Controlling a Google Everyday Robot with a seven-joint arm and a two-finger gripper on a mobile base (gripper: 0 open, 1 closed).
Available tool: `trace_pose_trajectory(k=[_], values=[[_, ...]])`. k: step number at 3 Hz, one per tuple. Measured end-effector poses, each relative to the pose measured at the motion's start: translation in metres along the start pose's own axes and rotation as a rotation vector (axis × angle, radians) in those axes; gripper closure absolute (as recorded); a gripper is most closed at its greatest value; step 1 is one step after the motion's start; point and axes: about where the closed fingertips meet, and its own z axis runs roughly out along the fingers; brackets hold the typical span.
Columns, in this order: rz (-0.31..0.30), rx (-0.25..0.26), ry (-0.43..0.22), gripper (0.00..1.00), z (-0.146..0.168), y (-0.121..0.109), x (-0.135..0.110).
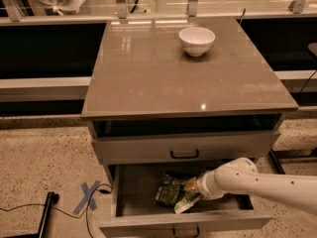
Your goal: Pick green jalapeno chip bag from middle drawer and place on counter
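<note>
- White arm [267, 182] reaches in from the lower right of the view, its rounded wrist bent downward.
- Gripper [192, 192] sits low inside the open drawer [124, 197].

One table [148, 78] carries one white bowl [196, 39]. Two drawers below: one shut drawer [143, 150], one open middle drawer [133, 195] holding one green chip bag [168, 191]. One blue tape cross [88, 196], near left.

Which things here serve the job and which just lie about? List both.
Job: green jalapeno chip bag in the open middle drawer; gripper down in that drawer at the bag; counter.
Lying about: white bowl on the counter; closed upper drawer; blue tape cross on the floor.
</note>
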Motion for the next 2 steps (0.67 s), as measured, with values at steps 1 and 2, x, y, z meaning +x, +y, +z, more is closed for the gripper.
trace_pose_trajectory(k=[1,2], values=[[0.0,0.04,-0.01,0.73,-0.007,-0.005,-0.001],[0.003,0.148,-0.013,0.96,-0.039,-0.025,-0.004]])
